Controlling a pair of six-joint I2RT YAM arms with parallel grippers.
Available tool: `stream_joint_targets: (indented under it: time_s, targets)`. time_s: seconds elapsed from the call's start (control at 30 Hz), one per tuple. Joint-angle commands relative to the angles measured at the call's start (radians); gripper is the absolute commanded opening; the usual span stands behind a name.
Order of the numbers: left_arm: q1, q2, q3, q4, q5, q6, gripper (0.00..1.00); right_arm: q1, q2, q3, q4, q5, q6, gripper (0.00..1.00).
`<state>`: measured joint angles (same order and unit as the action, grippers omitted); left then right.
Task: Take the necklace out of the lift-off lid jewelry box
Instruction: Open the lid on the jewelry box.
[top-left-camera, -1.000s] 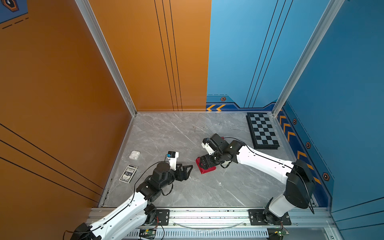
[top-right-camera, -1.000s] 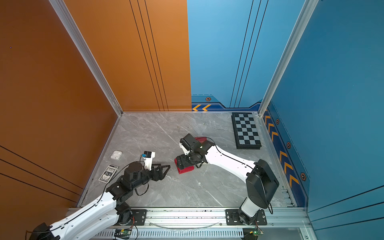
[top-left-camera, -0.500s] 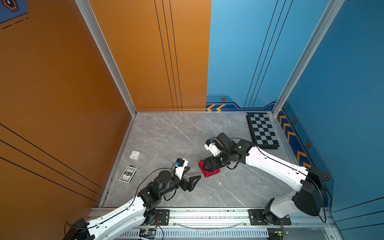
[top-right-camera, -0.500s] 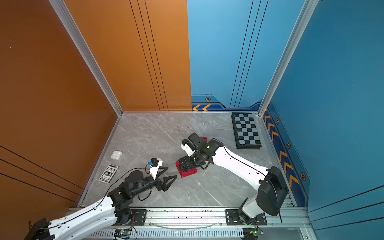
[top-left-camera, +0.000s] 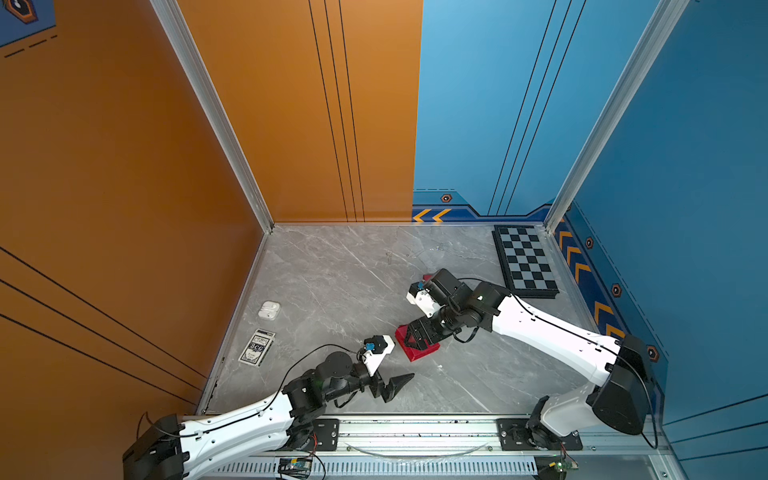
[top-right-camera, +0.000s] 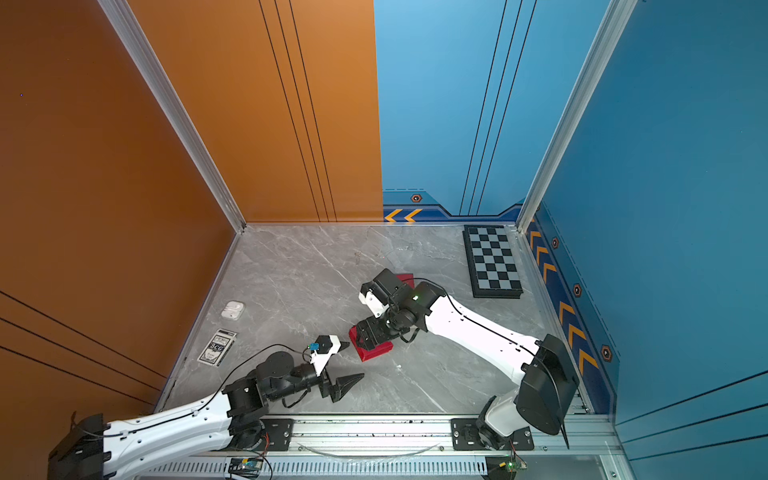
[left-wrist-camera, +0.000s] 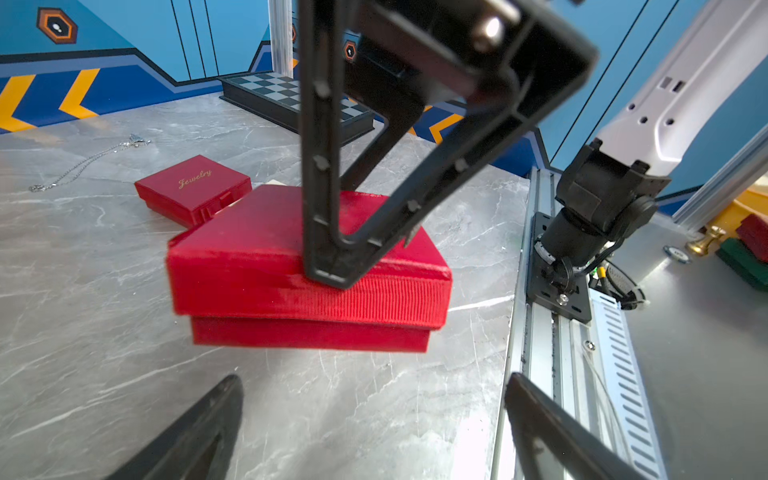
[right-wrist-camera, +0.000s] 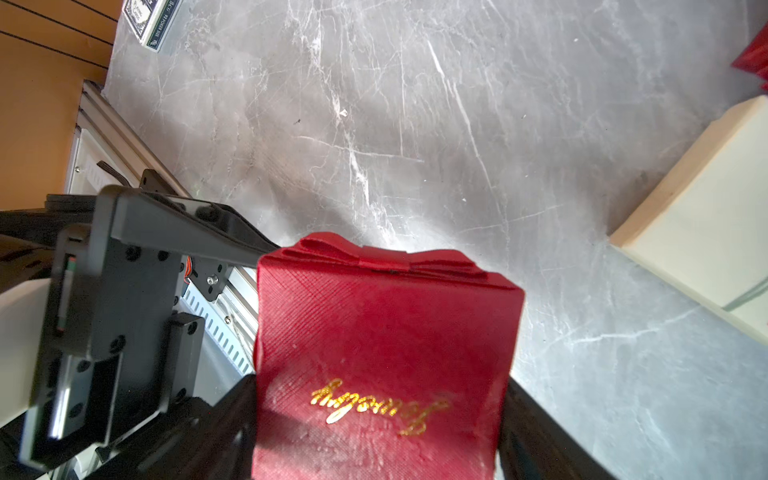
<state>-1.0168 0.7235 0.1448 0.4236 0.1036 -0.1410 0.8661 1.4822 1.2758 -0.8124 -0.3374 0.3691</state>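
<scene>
The red jewelry box (top-left-camera: 422, 353) (top-right-camera: 374, 353) has its lift-off lid on. My right gripper (top-left-camera: 419, 334) (right-wrist-camera: 378, 399) comes down over it and is shut on the lid's two sides. In the left wrist view the box (left-wrist-camera: 307, 307) is raised well off the marble, with one black finger (left-wrist-camera: 324, 208) against its lid. In the right wrist view, gold script runs across the lid (right-wrist-camera: 386, 324). My left gripper (top-left-camera: 401, 359) (top-right-camera: 351, 361) (left-wrist-camera: 372, 386) stands wide open and empty just in front of the box, facing it. The necklace is hidden.
A second red box (left-wrist-camera: 193, 189) (top-right-camera: 405, 279) marked "Jewelry" sits behind my right wrist, with a cream pad (right-wrist-camera: 706, 232) near it. A silver chain (left-wrist-camera: 83, 162) lies farther back. A chessboard (top-left-camera: 525, 266) is back right; a card deck (top-left-camera: 257, 347) and white earbud case (top-left-camera: 269, 309) are left.
My right gripper has carried the box a little toward the front. My left gripper has opened wider and swung down and right, to just in front of the box.
</scene>
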Motion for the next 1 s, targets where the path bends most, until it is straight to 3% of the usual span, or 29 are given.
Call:
stream_joint_targets:
  time_s: [0.0, 0.3, 0.67, 0.97]
  targets:
    - [-0.026, 0.023, 0.02, 0.023, -0.065, 0.063, 0.99, 0.015, -0.037, -0.002, -0.027, -0.003, -0.019, 0.84]
    - [-0.051, -0.005, 0.013, 0.021, -0.149, 0.088, 0.99, 0.035, -0.039, -0.018, -0.025, 0.004, -0.014, 0.84]
    - [-0.057, -0.033, 0.011, 0.021, -0.138, 0.093, 1.0, 0.051, -0.029, -0.021, -0.018, 0.014, -0.01, 0.84]
    - [-0.057, -0.015, 0.021, 0.02, -0.113, 0.096, 0.91, 0.059, -0.02, -0.014, -0.013, 0.011, -0.006, 0.84]
